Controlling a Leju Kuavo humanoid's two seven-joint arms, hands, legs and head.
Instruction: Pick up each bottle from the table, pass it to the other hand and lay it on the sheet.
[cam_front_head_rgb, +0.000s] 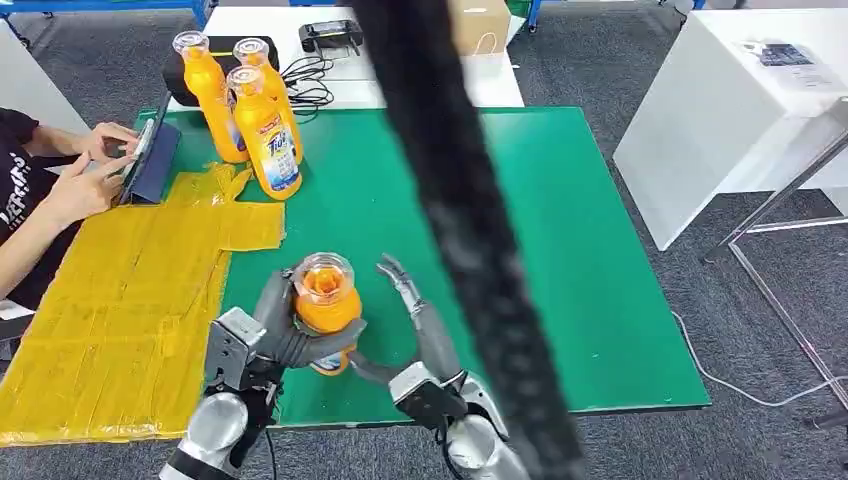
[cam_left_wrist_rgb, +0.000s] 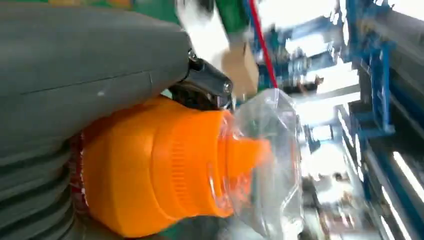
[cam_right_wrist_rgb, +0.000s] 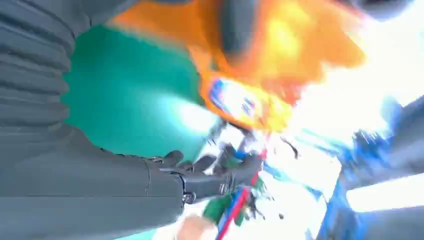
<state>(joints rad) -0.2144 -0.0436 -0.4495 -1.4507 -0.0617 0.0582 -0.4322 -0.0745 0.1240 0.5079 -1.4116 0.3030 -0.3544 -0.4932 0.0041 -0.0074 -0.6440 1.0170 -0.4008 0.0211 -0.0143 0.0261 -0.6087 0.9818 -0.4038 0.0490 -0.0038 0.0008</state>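
The head view looks forward and down from high above the left hand (cam_front_head_rgb: 262, 345) and right hand (cam_front_head_rgb: 415, 340); the left wrist view sits close behind its hand, pressed near the held bottle (cam_left_wrist_rgb: 165, 170); the right wrist view, blurred, faces that same bottle (cam_right_wrist_rgb: 260, 65) past its hand; all three share it.
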